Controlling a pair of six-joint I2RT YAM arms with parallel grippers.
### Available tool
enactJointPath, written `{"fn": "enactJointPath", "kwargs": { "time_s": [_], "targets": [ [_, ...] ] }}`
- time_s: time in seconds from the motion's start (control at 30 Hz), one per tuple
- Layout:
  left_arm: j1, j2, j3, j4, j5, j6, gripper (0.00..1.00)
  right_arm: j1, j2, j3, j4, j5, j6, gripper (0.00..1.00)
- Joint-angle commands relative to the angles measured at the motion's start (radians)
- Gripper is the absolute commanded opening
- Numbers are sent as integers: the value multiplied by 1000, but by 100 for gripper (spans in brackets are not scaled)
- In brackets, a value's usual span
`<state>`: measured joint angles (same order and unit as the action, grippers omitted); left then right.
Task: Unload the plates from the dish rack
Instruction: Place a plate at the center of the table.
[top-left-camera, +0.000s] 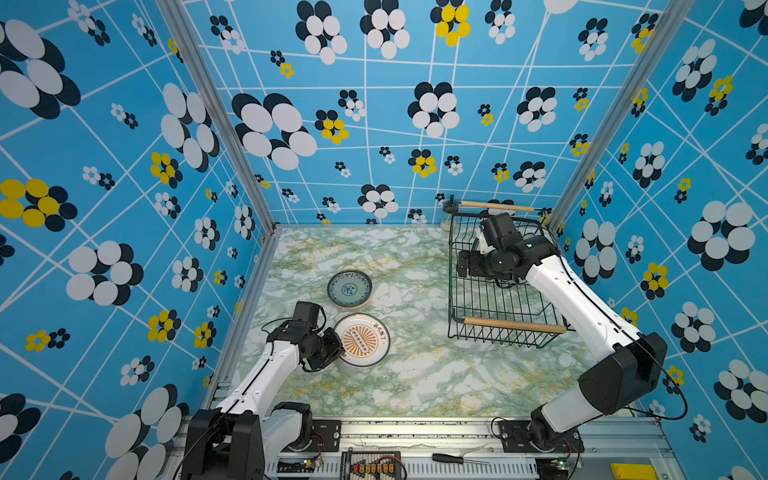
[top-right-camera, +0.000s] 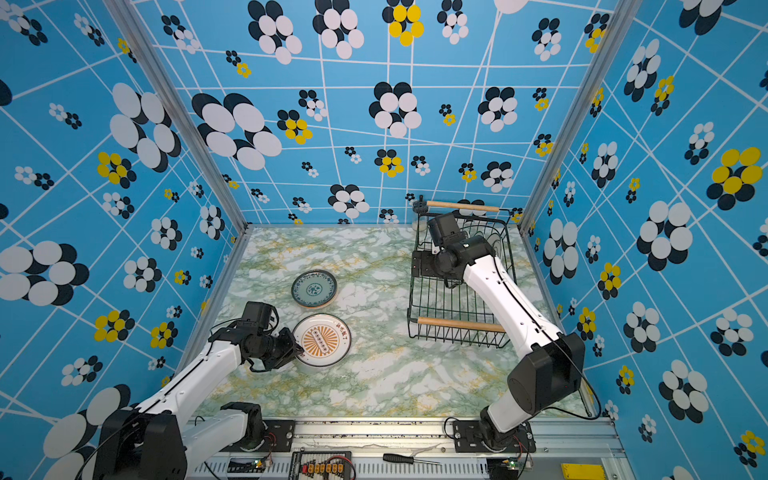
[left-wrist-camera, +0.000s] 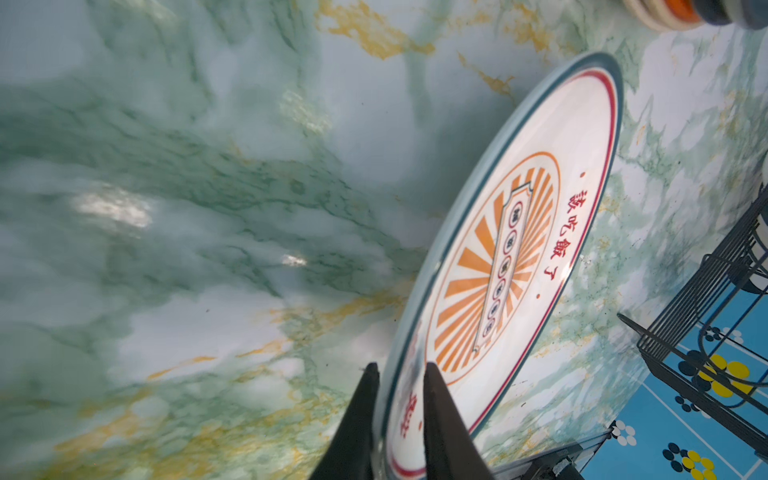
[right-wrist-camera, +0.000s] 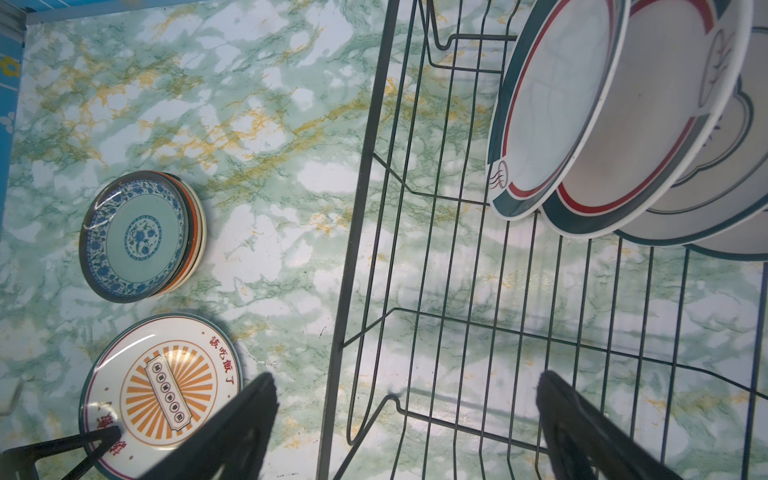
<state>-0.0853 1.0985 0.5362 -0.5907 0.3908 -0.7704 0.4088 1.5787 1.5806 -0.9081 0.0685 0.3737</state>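
Blue flower-print walls enclose a green-veined marble counter. The dish rack, black wire with two wooden handles, sits at the far right. At least four large white, teal-rimmed plates stand leaning in it. Out on the counter lie one orange-sunburst emblem plate, flat, and one stack of small plates topped by a blue-patterned one. The right pincer hangs wide open over the rack's bare slots, clear of the standing plates. The left pincer straddles the emblem plate's rim, fingers narrowly apart; whether it pinches, I cannot tell.
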Motion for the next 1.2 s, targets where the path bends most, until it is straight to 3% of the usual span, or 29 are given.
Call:
{"fn": "enactJointPath", "kwargs": {
  "time_s": [0.0,0.27,0.47,0.6,0.67,0.77,0.97,1.03,1.07,1.17],
  "targets": [
    [9,23,-22,36,-18,10,22,-9,-6,-7,-8,-1,-10,99],
    [9,51,-39,66,-27,14,23,-10,-14,-13,-11,11,-15,99],
    [9,55,-38,62,-36,19,31,-11,-14,-31,-11,18,-17,99],
    [9,48,-30,45,-44,22,42,-17,-16,-43,-15,29,-22,99],
    [9,35,-24,30,-48,24,58,-21,-18,-48,-19,37,-25,99],
    [9,8,-5,3,-50,31,68,-26,-16,-50,-28,55,-31,99],
    [10,-45,67,-65,-58,61,79,-46,3,-45,-12,80,-45,99],
    [10,-55,104,-99,-72,69,89,-56,16,-48,12,85,-53,99],
    [11,-59,123,-109,-76,74,100,-63,26,-47,25,95,-58,99],
    [13,-60,176,-136,-92,85,99,-77,66,-27,53,112,-86,99]
  ]
}}
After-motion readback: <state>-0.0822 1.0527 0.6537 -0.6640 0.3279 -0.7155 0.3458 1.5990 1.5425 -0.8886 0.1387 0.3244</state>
